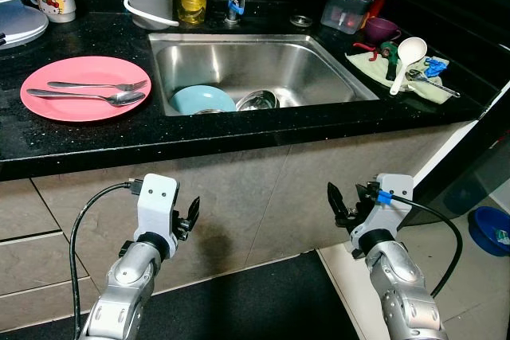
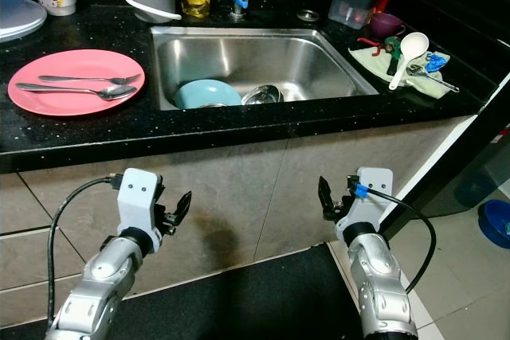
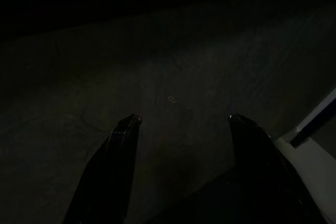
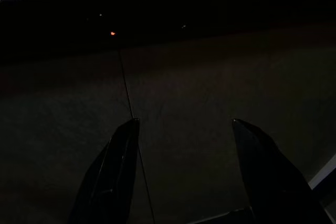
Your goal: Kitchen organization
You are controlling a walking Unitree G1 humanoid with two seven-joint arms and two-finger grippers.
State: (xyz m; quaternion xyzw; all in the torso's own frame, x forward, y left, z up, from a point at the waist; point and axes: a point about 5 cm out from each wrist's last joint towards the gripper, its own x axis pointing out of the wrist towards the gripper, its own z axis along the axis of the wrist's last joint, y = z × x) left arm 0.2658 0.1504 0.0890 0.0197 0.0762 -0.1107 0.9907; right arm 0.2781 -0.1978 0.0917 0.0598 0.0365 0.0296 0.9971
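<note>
Dishes, a blue bowl (image 1: 202,99) and steel bowl (image 1: 257,101), lie in the sink (image 1: 335,69) beside a pink plate (image 1: 84,69) from the head views, while each dim wrist view shows the left gripper (image 3: 181,121) and right gripper (image 4: 184,124) spread, empty, facing the cabinet front (image 1: 263,189).

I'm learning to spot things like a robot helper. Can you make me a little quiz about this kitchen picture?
1. True or false: the fork and spoon lie on the pink plate.
2. What sits in the sink? A) blue bowl and metal bowl B) a pan C) a kettle
3. Fill in: the white ladle rests on a ____ to the sink's right.

Key: 1 true. 2 A: blue bowl, metal bowl. 3 cloth.
</note>
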